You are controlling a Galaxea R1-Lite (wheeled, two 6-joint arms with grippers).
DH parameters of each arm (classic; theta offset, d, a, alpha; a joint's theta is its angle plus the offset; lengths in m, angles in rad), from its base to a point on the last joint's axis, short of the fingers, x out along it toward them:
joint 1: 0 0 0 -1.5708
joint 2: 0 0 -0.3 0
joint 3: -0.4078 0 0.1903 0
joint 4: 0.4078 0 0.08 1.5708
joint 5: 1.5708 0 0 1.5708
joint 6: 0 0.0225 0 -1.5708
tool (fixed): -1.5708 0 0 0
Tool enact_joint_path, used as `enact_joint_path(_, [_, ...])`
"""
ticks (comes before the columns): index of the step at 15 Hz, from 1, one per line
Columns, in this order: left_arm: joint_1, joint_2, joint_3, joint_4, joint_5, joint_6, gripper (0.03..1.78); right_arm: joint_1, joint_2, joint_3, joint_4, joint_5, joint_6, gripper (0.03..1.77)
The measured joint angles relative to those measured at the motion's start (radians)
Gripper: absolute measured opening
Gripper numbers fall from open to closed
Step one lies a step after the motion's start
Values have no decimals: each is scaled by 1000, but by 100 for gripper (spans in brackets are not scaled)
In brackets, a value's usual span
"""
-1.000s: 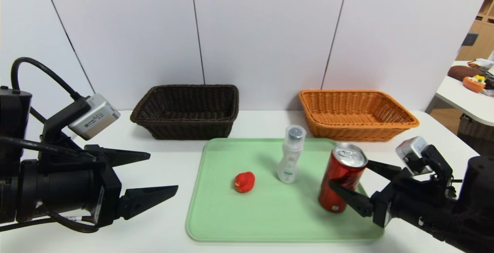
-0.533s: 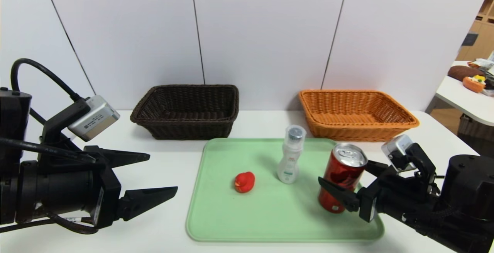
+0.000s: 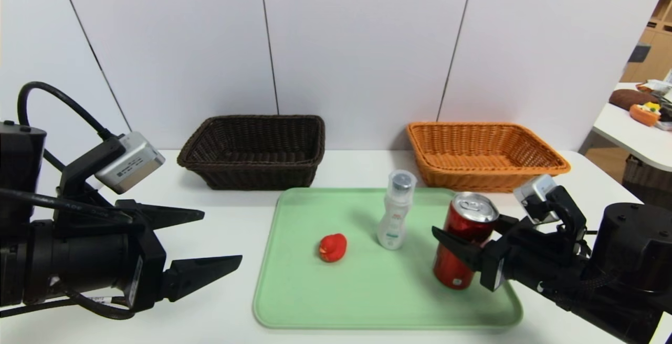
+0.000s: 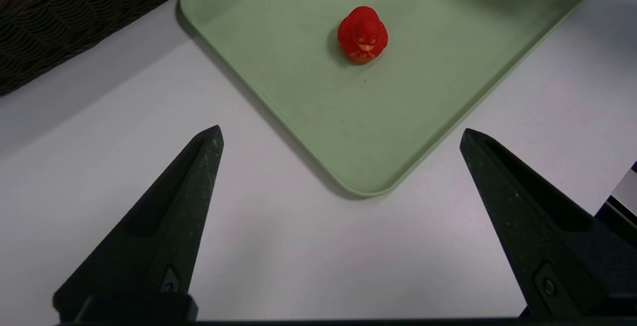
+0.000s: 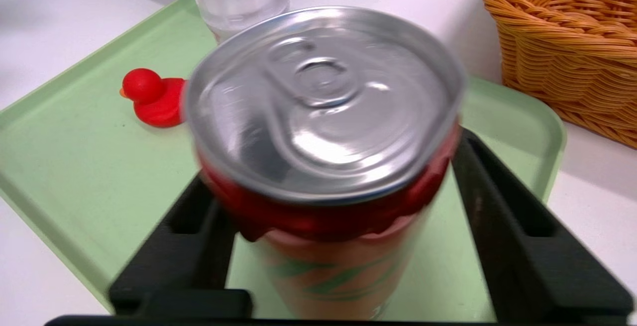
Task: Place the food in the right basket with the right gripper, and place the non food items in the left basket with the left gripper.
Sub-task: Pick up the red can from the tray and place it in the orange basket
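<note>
The red drink can (image 3: pixel 464 244) stands on the right side of the green tray (image 3: pixel 315 302). My right gripper (image 3: pixel 467 227) reaches in from the right, its black fingers closed against the can's two sides below the silver top (image 5: pixel 323 102). The white bottle (image 3: pixel 395 212) stands upright mid-tray, and the small red duck (image 3: pixel 333 247) sits to its left. My left gripper (image 3: pixel 220 233) hovers open over the bare table left of the tray, holding nothing. The dark brown basket (image 3: pixel 252 152) and the orange basket (image 3: pixel 483 155) sit behind the tray, both empty.
A white wall rises close behind the baskets. Another table (image 3: pixel 638 134) with items stands far right. In the left wrist view the tray's corner (image 4: pixel 373 191) lies between the left gripper (image 4: pixel 341 131) fingers, with the duck (image 4: pixel 363 35) beyond.
My right gripper slid left along the can and its fingers narrowed onto it. The can shifted slightly more upright. The left arm has barely moved.
</note>
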Motion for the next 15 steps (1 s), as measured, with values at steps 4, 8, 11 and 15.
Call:
enact_joint_path(4, [0, 2, 0, 0, 0, 2, 169, 0, -1, 2, 0, -1, 0, 96])
enact_joint_path(8, [0, 2, 0, 0, 0, 1, 169, 4, -9, 1, 1, -1, 1, 95])
enact_joint_path(11, [0, 2, 2, 0, 0, 3, 169, -1, -16, -8, -36, -1, 15, 95])
enact_joint_path(15, [0, 2, 3, 0, 0, 3, 169, -19, -19, -81, -45, -43, 21, 95])
